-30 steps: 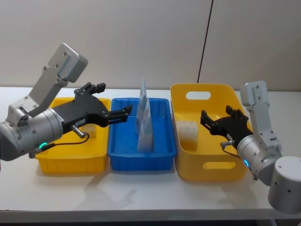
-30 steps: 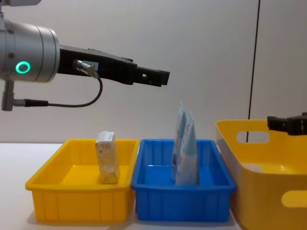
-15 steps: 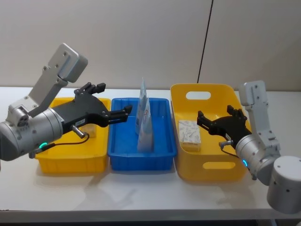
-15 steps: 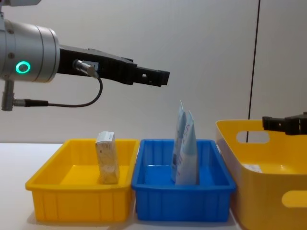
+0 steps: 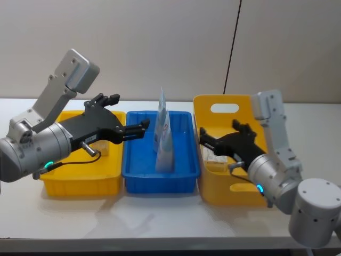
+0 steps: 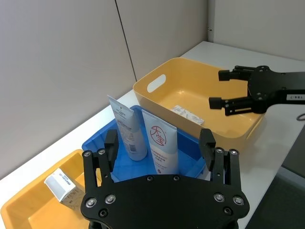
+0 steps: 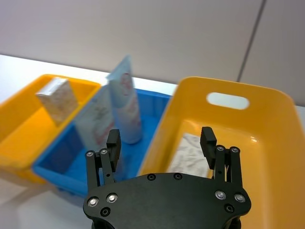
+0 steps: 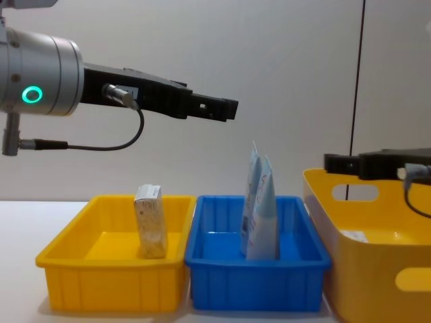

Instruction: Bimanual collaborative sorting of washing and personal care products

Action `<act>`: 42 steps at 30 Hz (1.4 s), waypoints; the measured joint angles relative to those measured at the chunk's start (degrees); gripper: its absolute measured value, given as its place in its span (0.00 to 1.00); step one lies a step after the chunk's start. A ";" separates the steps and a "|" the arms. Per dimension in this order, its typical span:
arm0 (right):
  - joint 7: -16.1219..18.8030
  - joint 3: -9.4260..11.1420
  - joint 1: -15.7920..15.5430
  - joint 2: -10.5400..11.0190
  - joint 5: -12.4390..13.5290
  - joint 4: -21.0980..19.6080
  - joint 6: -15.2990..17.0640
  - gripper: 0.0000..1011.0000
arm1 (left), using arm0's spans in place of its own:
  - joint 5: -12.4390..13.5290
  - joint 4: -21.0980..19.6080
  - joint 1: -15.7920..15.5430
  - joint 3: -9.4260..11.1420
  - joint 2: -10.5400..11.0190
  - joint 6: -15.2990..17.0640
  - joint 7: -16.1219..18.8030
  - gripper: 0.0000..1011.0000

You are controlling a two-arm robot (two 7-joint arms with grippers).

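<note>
Two tall pale-blue pouches (image 5: 163, 133) stand upright in the blue bin (image 5: 160, 184); they also show in the chest view (image 8: 259, 212). One small white leaf-print pack (image 8: 151, 221) stands in the left yellow bin (image 5: 80, 184). Another pack (image 7: 193, 152) lies flat in the large yellow bin (image 5: 234, 194). My left gripper (image 5: 143, 127) hovers open and empty, high over the seam between the left yellow bin and the blue bin. Above the large bin's left side, my right gripper (image 5: 205, 140) is open and empty, over the flat pack.
The three bins sit side by side on a white table (image 5: 160, 224), set back from its front edge. The large yellow bin has tall walls with handle cutouts (image 5: 224, 108). A black cable (image 5: 233, 48) runs down the wall behind.
My right gripper has moved left across the large yellow bin toward the blue bin, staying open. The left arm and all the products except the pack in the large yellow bin have kept still.
</note>
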 joint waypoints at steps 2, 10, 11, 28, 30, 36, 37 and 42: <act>0.27 -0.35 -0.08 -0.19 0.10 -0.60 0.43 0.99 | 0.00 0.00 0.00 0.00 0.00 0.00 0.00 0.99; 1.62 -2.30 -0.18 -0.87 0.19 -2.48 2.61 0.99 | 0.00 0.00 0.00 0.00 0.00 0.00 0.00 0.99; 1.86 -2.62 -0.06 -0.98 0.09 -2.55 3.01 0.99 | 0.00 0.00 0.00 0.00 0.00 0.00 0.00 0.99; 1.67 -6.77 3.45 -3.48 -3.88 2.52 3.66 0.99 | 0.00 0.00 0.00 0.00 0.00 0.00 0.00 0.99; 1.38 -7.31 4.18 -4.12 -4.55 3.88 3.39 0.99 | 0.00 0.00 0.00 0.00 0.00 0.00 0.00 0.99; 0.57 -8.55 5.99 -5.78 -6.22 7.53 2.60 0.99 | 0.00 0.00 0.00 0.00 0.00 0.00 0.00 0.99; 0.57 -8.55 5.99 -5.78 -6.22 7.53 2.60 0.99 | 0.00 0.00 0.00 0.00 0.00 0.00 0.00 0.99; -0.03 -9.32 7.52 -7.12 -7.50 10.58 1.65 0.99 | 0.00 0.00 0.00 0.00 -0.01 0.00 0.00 0.99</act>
